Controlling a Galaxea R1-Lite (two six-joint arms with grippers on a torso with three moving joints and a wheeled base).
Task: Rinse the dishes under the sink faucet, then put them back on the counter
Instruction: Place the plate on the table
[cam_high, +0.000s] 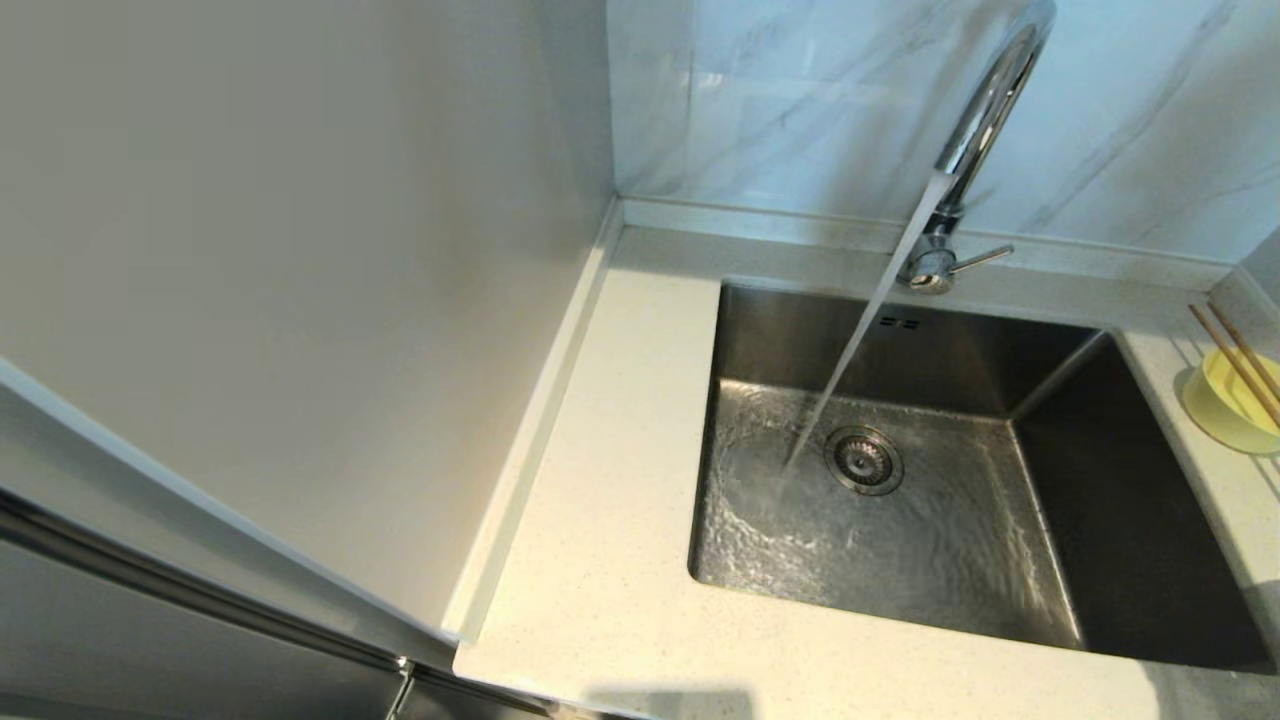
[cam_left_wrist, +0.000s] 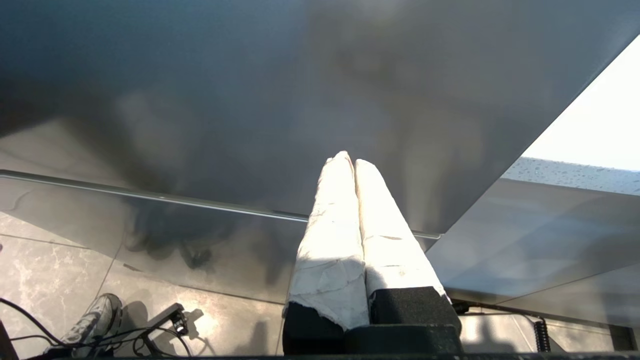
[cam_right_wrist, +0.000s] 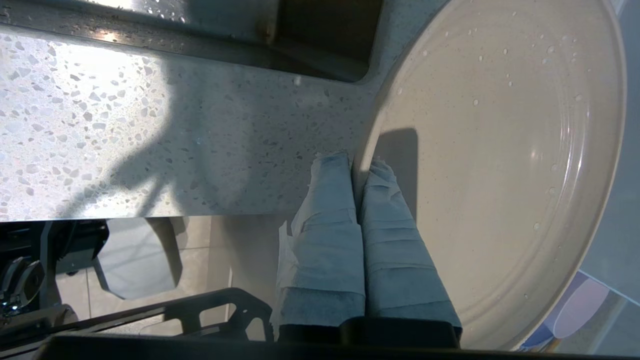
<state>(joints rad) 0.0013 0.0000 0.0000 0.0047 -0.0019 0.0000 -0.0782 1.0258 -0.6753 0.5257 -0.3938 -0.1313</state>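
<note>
The counter (cam_high: 600, 560) ran as a clear strip from nine o'clock round to six o'clock of the sink (cam_high: 1130, 540), hemmed at nine o'clock by a tall pale panel (cam_high: 280, 280). Only a narrow ledge lay at three o'clock, where the bowl (cam_high: 1230, 405) sat with the chopsticks (cam_high: 1235, 362) across it, cut by the frame edge. The faucet (cam_high: 975, 140) rose at twelve o'clock, its water (cam_high: 850, 350) slanting down to land just beside the drain (cam_high: 864, 460). Neither arm showed from the head. The right gripper (cam_right_wrist: 356, 162) reached over the counter's front edge, fingers pinched together on the rim of the wet plate (cam_right_wrist: 500, 165), near a sink corner. The left gripper (cam_left_wrist: 347, 160) hung low beside a dark cabinet face (cam_left_wrist: 250, 90), fingers pressed together on nothing.
</note>
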